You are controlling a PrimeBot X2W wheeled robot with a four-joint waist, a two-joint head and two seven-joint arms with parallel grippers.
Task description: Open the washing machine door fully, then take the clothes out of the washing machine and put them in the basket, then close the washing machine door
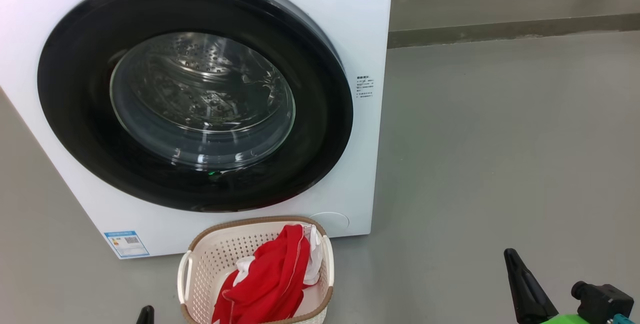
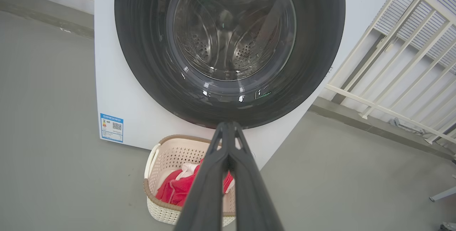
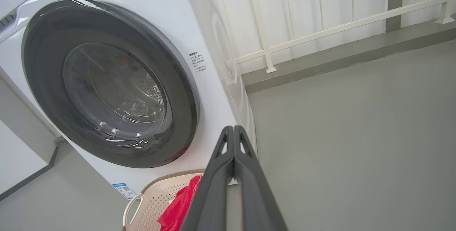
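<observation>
The white washing machine (image 1: pixel 350 24) stands with its round black-ringed door (image 1: pixel 70 104) shut flush against the front; the steel drum shows through the glass. On the floor before it sits the cream basket (image 1: pixel 210 259) holding red clothes (image 1: pixel 272 279) with a bit of white cloth. My left gripper (image 2: pixel 228 126) is shut and holds nothing, hovering above and short of the basket (image 2: pixel 167 154). My right gripper (image 3: pixel 233 129) is also shut and holds nothing, off to the basket's right; its dark finger (image 1: pixel 522 284) rises at the lower right of the head view.
Grey floor (image 1: pixel 500 139) stretches to the machine's right. A white railing (image 3: pixel 320 27) on a raised kerb runs behind it. A blue label (image 1: pixel 127 244) marks the machine's lower left corner.
</observation>
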